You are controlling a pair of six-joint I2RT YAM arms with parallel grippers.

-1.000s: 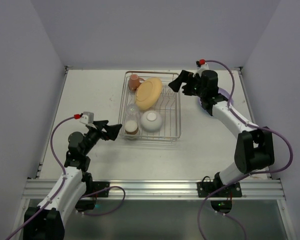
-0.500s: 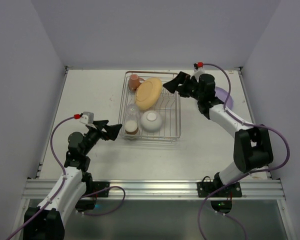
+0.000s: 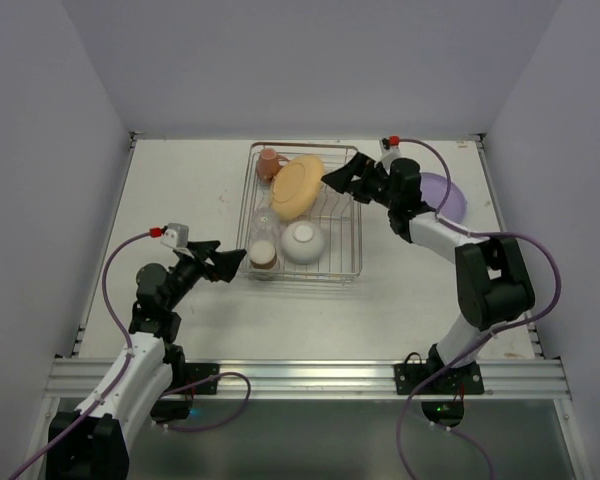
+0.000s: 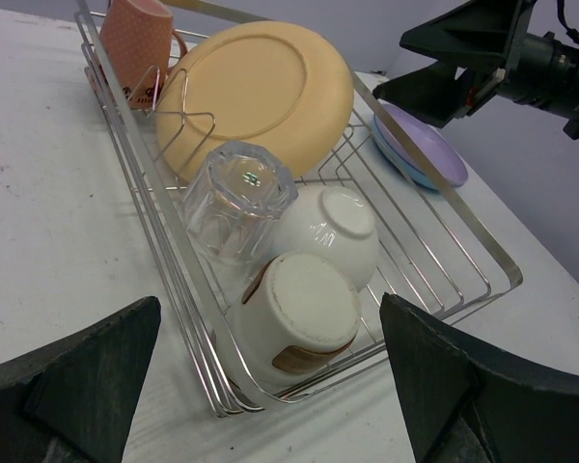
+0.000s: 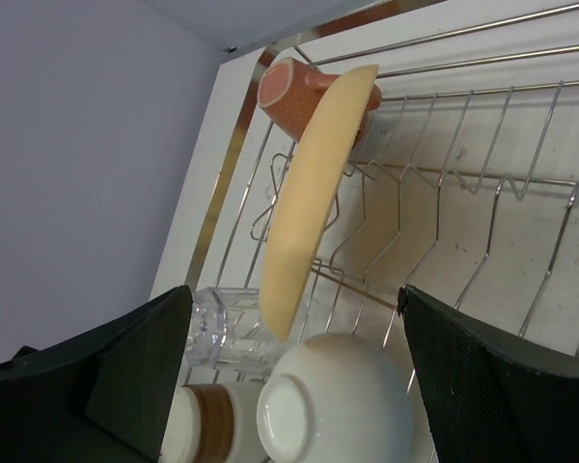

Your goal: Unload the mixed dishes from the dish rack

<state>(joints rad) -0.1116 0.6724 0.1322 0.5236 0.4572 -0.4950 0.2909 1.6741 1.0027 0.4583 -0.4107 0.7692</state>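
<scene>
Unloading is partly done: left gripper (image 3: 223, 257), wide and empty, sits lower left of the central dish rack (image 3: 358, 230), which holds mug (image 3: 270, 162), yellow plate (image 3: 297, 186), glass (image 3: 262, 218), brown cup (image 3: 263, 256) and bowl (image 3: 303, 241); right gripper (image 3: 338, 172), also wide, faces that plate. Only the left wrist view shows blue plate (image 4: 405, 172) under the lilac plate (image 3: 445, 192) outside, at right.

I count three round plates (yellow-orange (image 3: 297, 186), lilac (image 3: 445, 192), blue (image 4: 398, 160)) and one each: white bowl (image 3: 304, 241), salmon-pink mug (image 3: 269, 162), clear glass (image 4: 239, 198), brown cup (image 4: 299, 313), silver wire rack (image 3: 358, 230).
</scene>
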